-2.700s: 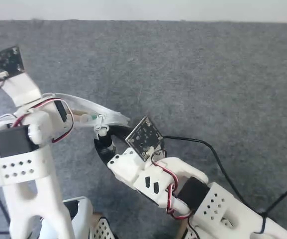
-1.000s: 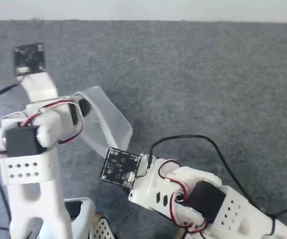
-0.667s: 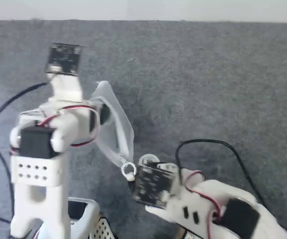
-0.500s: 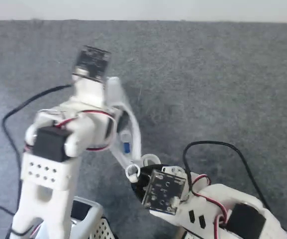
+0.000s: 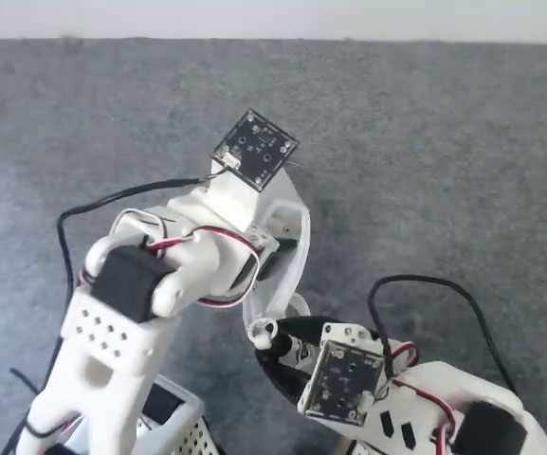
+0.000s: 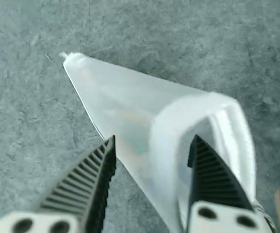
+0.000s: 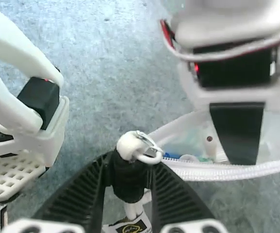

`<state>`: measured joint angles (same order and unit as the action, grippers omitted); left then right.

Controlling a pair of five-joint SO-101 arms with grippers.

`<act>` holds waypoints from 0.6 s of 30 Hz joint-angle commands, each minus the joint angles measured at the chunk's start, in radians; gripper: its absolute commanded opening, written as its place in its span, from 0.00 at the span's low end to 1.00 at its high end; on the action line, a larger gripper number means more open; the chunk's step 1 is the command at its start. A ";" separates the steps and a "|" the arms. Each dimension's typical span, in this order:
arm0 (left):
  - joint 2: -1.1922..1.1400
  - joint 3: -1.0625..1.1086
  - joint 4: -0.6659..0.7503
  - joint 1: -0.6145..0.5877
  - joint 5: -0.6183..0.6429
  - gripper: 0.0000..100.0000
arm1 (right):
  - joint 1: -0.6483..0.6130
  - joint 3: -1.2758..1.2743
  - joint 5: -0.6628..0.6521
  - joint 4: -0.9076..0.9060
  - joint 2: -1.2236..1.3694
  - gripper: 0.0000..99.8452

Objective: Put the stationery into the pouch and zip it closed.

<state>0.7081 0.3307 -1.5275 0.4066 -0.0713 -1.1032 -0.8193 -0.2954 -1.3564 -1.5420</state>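
Swinging in from the frame's left edge, my left arm now sits at centre. Left gripper (image 6: 154, 141) jaws stand open around the translucent pouch's white rim. Right gripper (image 7: 130, 165) jaws pinch the zipper pull (image 7: 135, 145), low centre in the high view. The right arm (image 5: 415, 408) crouches at lower right over the grey mat (image 5: 444, 142).

Light bright and even, soft, from overhead. Mat (image 5: 444, 142) lit flat in the high view, no hot spots. Shadows faint: a thin dark line on the mat along the pouch (image 6: 130, 111) edge, left wrist view. Pouch glows pale, its zip band near white. White arm plastic bright in the right wrist view. White pull (image 7: 129, 179) reads bright, little surface detail.
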 commanded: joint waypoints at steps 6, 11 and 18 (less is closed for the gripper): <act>-0.008 -0.219 -0.150 0.008 -0.008 0.23 | 0.056 0.009 0.012 -0.002 -0.025 0.01; -0.003 -0.228 -0.161 0.008 -0.038 0.23 | 0.056 0.009 0.014 0.001 -0.025 0.01; -0.005 -0.277 -0.227 0.003 -0.063 0.23 | 0.059 0.011 0.014 0.002 -0.027 0.01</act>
<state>0.7096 0.1143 -1.7116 0.4143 -0.1204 -1.0587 -0.8193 -0.2938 -1.3564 -1.5666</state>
